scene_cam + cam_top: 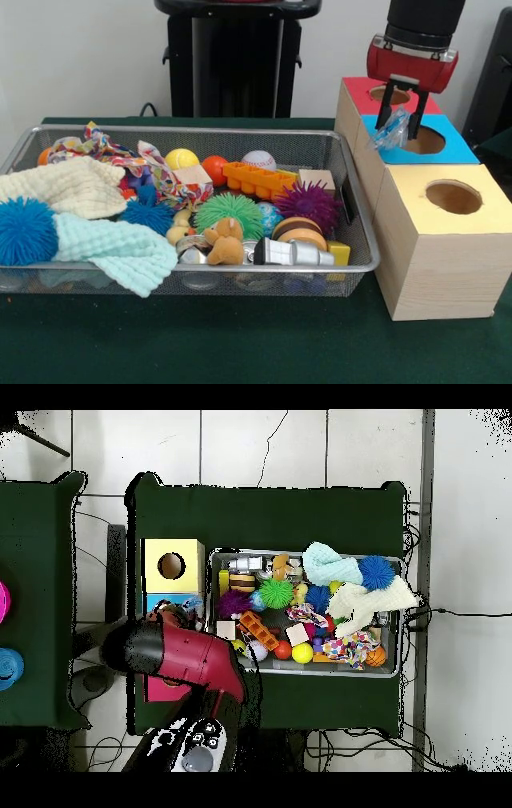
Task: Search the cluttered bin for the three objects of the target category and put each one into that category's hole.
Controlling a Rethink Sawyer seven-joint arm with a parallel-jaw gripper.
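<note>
so the wire mesh bin (pixel 352 172) sits on the green counter (pixel 240 344), still cluttered; right of it, the gripper (pixel 398 120) has its fingers clamped on a crinkly clear plastic scrap (pixel 392 132) above the blue-topped box (pixel 448 144), where it may snag the hole's rim or cling on release

In the front view the arm (pixel 424 20) is cut off by the top edge, so only its red wrist and the gripper (pixel 400 112) show. The crumpled clear thing (pixel 394 128) between the fingers is a piece of plastic. The gripper and that thing cover part of the blue box's (pixel 448 148) hole and part of the red box (pixel 360 90). In the overhead view the arm (pixel 175 654) hides part of the red box and most of the blue box (pixel 165 600). The bin's (pixel 192 130) lower layer is buried under cloths and toys. The metal things (pixel 292 254) at its front wall can be made out in the front view.
</note>
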